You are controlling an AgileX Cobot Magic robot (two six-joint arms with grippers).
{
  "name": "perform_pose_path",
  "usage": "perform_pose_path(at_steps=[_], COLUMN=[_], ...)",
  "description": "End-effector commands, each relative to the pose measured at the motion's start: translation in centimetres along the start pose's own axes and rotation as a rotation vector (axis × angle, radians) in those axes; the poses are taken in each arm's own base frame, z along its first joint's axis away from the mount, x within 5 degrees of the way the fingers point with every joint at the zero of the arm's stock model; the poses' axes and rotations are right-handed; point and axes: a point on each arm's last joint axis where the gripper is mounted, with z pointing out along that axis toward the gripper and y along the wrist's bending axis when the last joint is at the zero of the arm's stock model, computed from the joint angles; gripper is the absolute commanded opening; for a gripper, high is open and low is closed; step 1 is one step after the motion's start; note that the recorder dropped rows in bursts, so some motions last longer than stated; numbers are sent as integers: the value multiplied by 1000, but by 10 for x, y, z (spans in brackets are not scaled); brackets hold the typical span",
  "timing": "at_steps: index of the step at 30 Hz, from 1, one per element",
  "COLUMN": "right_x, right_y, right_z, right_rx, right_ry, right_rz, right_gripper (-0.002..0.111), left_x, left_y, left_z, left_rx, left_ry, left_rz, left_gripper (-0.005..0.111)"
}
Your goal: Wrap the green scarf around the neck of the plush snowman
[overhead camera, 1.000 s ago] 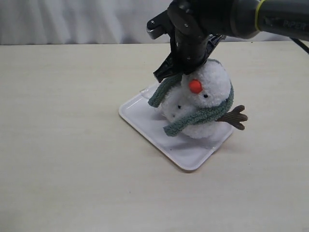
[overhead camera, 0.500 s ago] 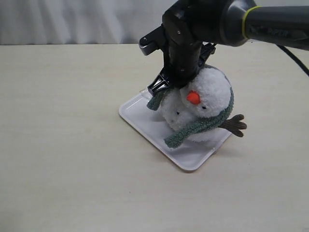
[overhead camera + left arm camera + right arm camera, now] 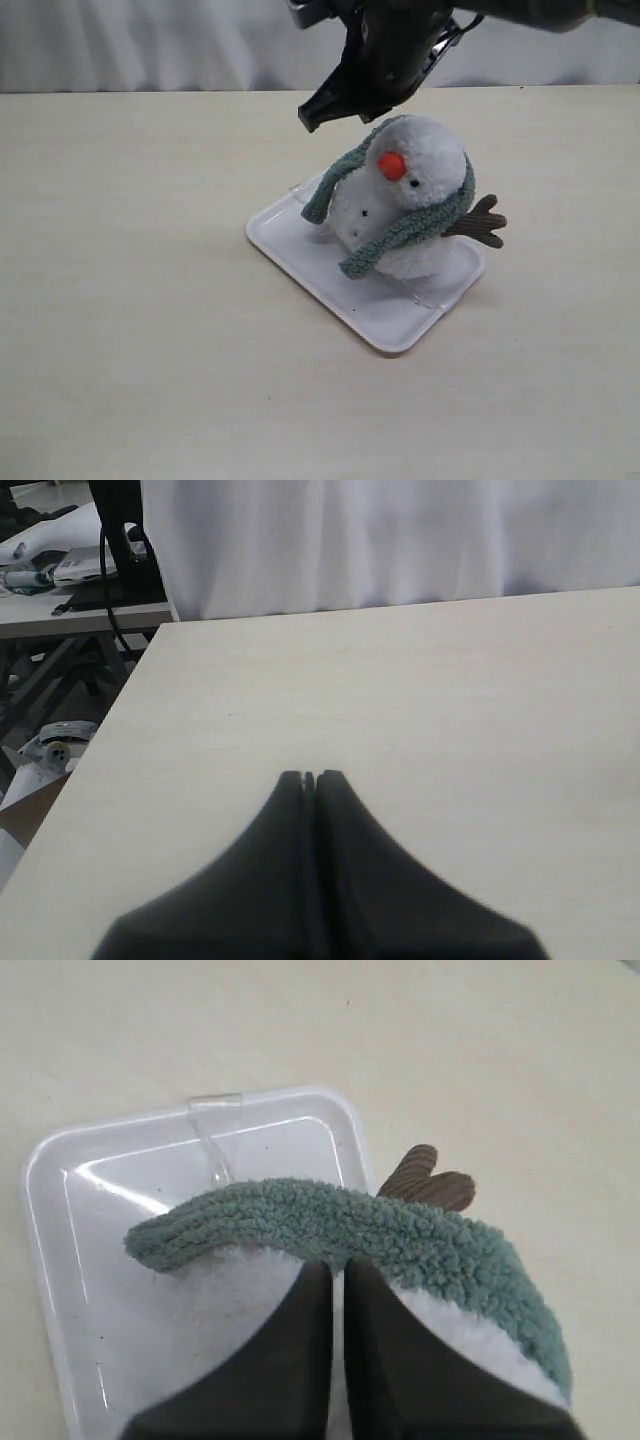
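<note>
Starting at the left: left gripper (image 3: 310, 777) seen only in its own wrist view, jaws pressed together on nothing, above bare pale table (image 3: 450, 700). Near mid-scene, white plastic tray (image 3: 290, 245) set cornerwise on the table.

On that tray, plush snowman (image 3: 425, 160): fluffy white, two balls, orange nose, black dot eyes, brown twig arm (image 3: 480, 222). Leans with the head toward 1 o'clock of the body. Nose aimed roughly at 7 o'clock, twig arm pointing to 3 o'clock.

Wrapped about the snowman's neck (image 3: 440, 205), green scarf (image 3: 405, 232): dull grey-green, ribbed, fuzzy. One rounded end hangs at 9 o'clock of the body over the tray. The other runs across the chest, long axis from 7 o'clock up to 1 o'clock, then round behind the head.

Up at 11 o'clock of the head, right gripper (image 3: 310, 118): clenched, tips clear of the plush in the exterior view, nothing seen held.

Against a second ago: was down against the head with the scarf's upper fold at its tips, now lifted away. Head sits higher and more upright, nose risen. Scarf remains draped, tray unmoved.
</note>
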Motion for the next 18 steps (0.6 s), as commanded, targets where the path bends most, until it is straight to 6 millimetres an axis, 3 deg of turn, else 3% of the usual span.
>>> perform_pose_path(at_steps=[1, 8, 14, 18], right_x=[-3, -8, -5, 3], right_y=[-10, -23, -18, -18], right_z=[-19, -2, 42, 58], right_rx=[54, 254, 217, 215], right_ry=[-44, -87, -49, 32], right_rz=[-4, 75, 106, 99], right_gripper=[4, 4, 4, 4], left_x=[0, 0, 0, 0], left_y=[0, 0, 0, 0], left_z=[0, 0, 0, 0], left_rx=[-4, -4, -4, -4], left_ry=[-7, -7, -7, -7], left_rz=[-4, -4, -4, -4], left_gripper=[0, 0, 0, 0])
